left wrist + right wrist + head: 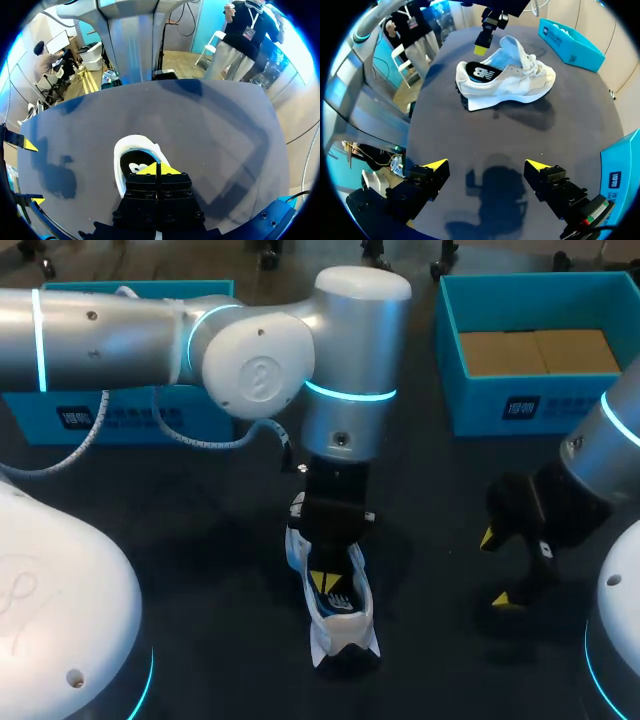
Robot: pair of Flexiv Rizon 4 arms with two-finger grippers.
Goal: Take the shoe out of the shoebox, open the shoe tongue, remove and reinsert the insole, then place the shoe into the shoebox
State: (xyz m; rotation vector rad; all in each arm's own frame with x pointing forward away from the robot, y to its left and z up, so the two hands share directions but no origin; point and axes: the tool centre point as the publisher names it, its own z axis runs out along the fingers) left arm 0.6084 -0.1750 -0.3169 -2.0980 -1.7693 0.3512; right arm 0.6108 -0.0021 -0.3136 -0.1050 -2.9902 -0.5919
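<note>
A white shoe (pixel 338 615) lies on the dark table near the middle, heel end toward me. Its dark insole (pixel 480 73) shows in the heel opening. My left gripper (pixel 325 580) hangs at a slant over that opening, shut, with nothing seen between its fingers. In the left wrist view its yellow tips (pixel 159 169) sit just above the white heel collar (pixel 131 146) and the insole. From the right wrist, the left gripper (pixel 480 49) hovers close over the insole's heel end; contact cannot be told. My right gripper (pixel 487 167) stands open and empty, well short of the shoe (pixel 510 82).
A blue shoebox (pixel 520 400) with brown cardboard inside stands at the back right. Another blue box (pixel 120 415) sits at the back left, partly behind the left arm. The right gripper (pixel 497 570) is low at the table's right side.
</note>
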